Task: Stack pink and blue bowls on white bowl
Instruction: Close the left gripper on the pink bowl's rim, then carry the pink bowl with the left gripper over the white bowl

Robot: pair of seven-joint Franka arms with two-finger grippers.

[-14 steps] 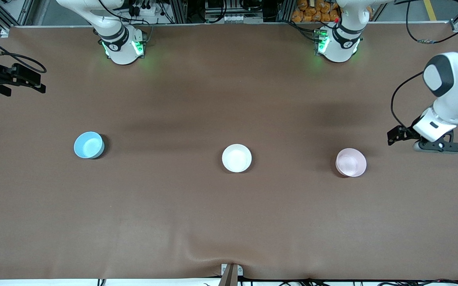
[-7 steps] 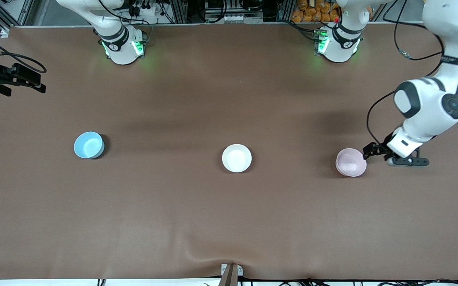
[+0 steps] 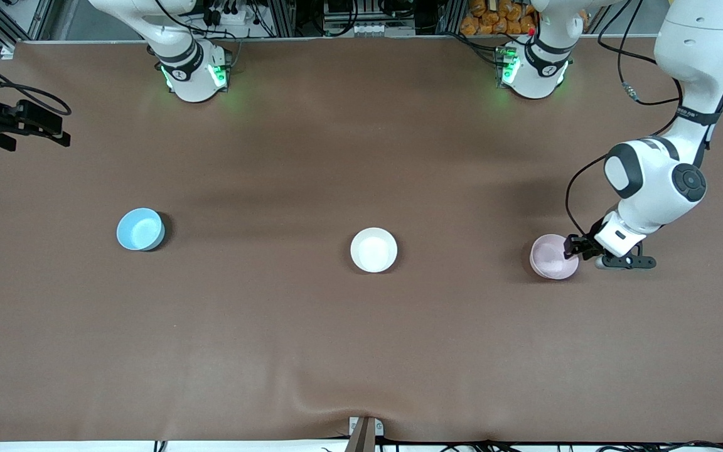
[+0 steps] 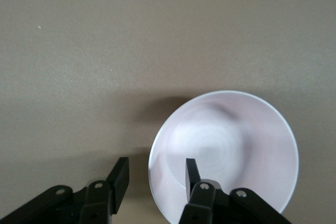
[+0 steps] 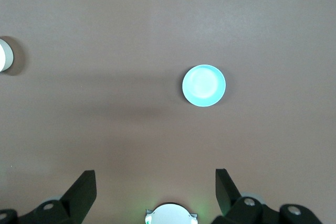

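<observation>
The pale pink bowl sits on the table toward the left arm's end. My left gripper is open and low at the bowl's rim on the side toward the left arm's end. In the left wrist view my left gripper straddles the rim of the pink bowl, one finger inside and one outside, not closed on it. The white bowl sits mid-table. The sky blue bowl sits toward the right arm's end. My right gripper waits open, high over the table's end, with the blue bowl far below my right gripper.
The brown table cover has a small ridge at its edge nearest the front camera. The arm bases with green lights stand along the farthest edge. The white bowl's edge also shows in the right wrist view.
My left arm has swung in from the table's end and lowered until its open fingers straddle the pink bowl's rim. The right arm and all three bowls have not moved.
</observation>
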